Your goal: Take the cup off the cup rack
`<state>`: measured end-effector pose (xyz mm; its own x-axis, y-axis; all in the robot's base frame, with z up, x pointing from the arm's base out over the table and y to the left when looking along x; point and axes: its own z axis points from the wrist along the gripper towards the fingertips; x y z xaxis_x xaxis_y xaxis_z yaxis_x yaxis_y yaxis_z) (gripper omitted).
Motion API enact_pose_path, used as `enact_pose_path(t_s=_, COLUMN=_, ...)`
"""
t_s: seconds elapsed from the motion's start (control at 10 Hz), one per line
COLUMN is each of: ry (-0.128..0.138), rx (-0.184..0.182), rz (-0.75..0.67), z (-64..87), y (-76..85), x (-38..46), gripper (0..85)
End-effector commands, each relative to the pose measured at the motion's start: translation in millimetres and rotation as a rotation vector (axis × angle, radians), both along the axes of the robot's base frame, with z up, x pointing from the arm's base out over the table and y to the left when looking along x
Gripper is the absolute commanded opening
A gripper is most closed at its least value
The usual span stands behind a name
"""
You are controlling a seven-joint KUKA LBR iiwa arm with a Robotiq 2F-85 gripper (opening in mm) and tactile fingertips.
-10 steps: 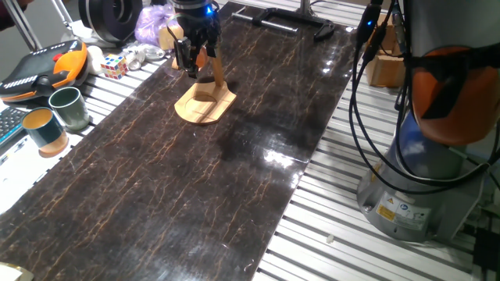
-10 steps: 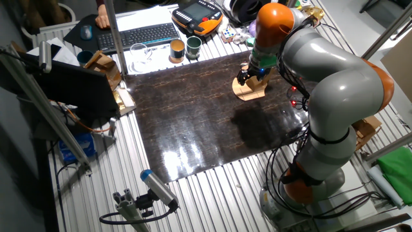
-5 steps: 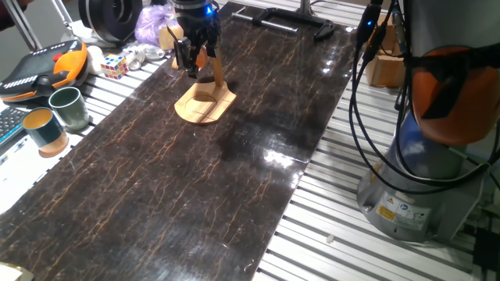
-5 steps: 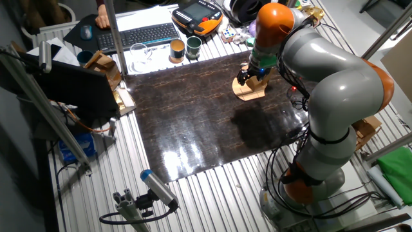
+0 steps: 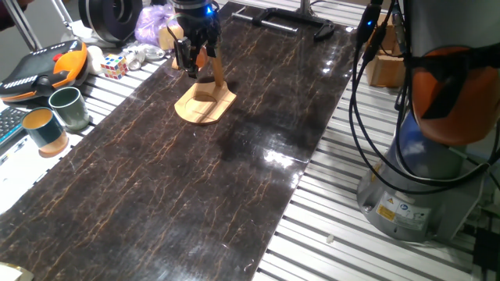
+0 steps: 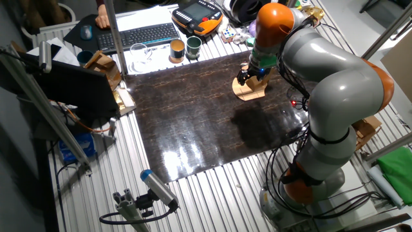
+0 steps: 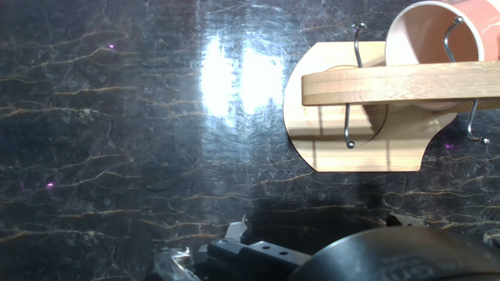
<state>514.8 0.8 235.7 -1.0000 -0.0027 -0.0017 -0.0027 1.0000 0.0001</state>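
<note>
One fixed view: a dark marbled surface (image 5: 195, 179) carries a light wooden cup rack (image 5: 205, 101) near its far end. The black pincer (image 5: 192, 61) hangs right over the rack's upright arm, its fingers pointing down beside it. The cup is not clearly visible here, hidden behind the fingers. The pincer is released. Off the mat at the left stand a dark green cup (image 5: 69, 108) and a teal cup (image 5: 44, 129) with a tan inside, just beside each other; nothing can be seen in either.

The other fixed view: the grey and orange arm (image 6: 322, 71) reaches over to the rack (image 6: 250, 89) at the far side of the mat. The pincer (image 6: 248, 75) sits right above the base. The cup cannot be made out.

Hand view: looking down on the rack (image 7: 367, 117), its wooden arm crosses the rounded base. The cup (image 7: 437, 39), salmon-pink with a pale inside, hangs on a thin wire hook (image 7: 451, 35) at the top right, mouth toward the camera, with nothing inside. A second wire hook (image 7: 350, 86) is bare.
</note>
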Motion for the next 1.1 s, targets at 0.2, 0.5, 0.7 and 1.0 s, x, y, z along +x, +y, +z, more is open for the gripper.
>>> enact_pose_path(t_s=0.2, ry=-0.021, rx=-0.087, rz=-0.218, z=1.6, y=0.8, x=0.3, gripper=0.7)
enact_pose_path(t_s=0.5, ry=-0.021, rx=-0.089, rz=-0.218, z=1.9, y=0.6, x=0.4, gripper=0.7)
enact_pose_path(t_s=0.7, ry=-0.023, rx=-0.091, rz=-0.221, z=1.8, y=0.6, x=0.4, gripper=0.7)
enact_pose_path(t_s=1.0, ry=-0.025, rx=-0.094, rz=-0.228, z=1.5, y=0.6, x=0.6, gripper=0.7)
